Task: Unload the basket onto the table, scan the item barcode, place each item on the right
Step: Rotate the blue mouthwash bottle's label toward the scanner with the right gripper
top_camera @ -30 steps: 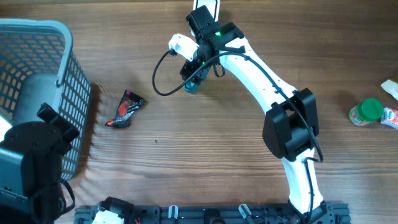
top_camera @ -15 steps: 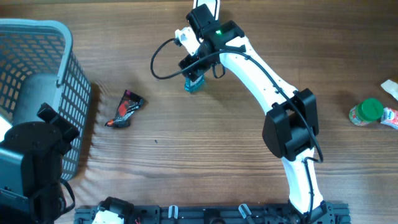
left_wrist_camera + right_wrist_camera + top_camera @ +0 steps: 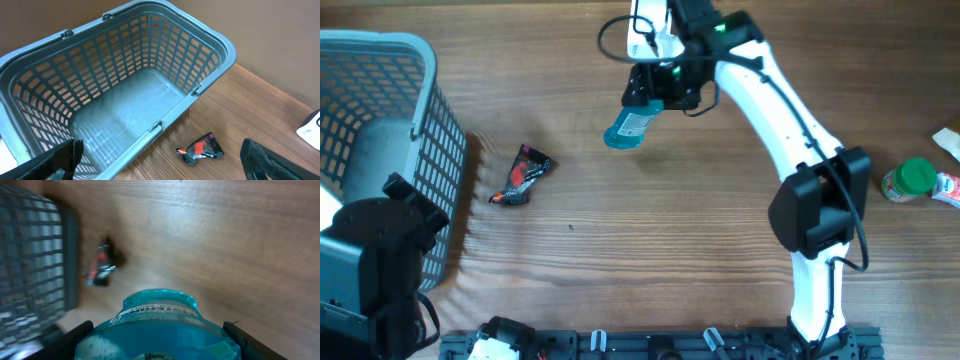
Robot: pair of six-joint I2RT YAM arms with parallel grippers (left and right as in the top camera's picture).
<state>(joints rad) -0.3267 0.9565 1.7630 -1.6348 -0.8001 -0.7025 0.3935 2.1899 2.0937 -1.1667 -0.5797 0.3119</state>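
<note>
The item is a teal-blue mouthwash bottle point(image 3: 625, 128) with a printed label, held tilted in the air above the table's far middle. My right gripper point(image 3: 655, 95) is shut on it. In the right wrist view the bottle point(image 3: 160, 325) fills the bottom of the picture between the two black fingers point(image 3: 70, 342), its base end pointing away toward the table. No barcode is readable. My left gripper point(image 3: 160, 170) is open at the near left, with nothing between its fingers point(image 3: 280, 160). It hangs over the basket's near rim.
A blue-grey plastic basket point(image 3: 420, 60) stands at the left, and nothing lies in the part I see. A crumpled black and red snack packet point(image 3: 520, 175) lies just right of it. A green-lidded jar point(image 3: 910, 180) and a white pack point(image 3: 945, 140) sit at the right edge.
The right arm has lifted the bottle off the table where it stood, swung back and to the right, and tipped it over. The left arm has not moved.
</note>
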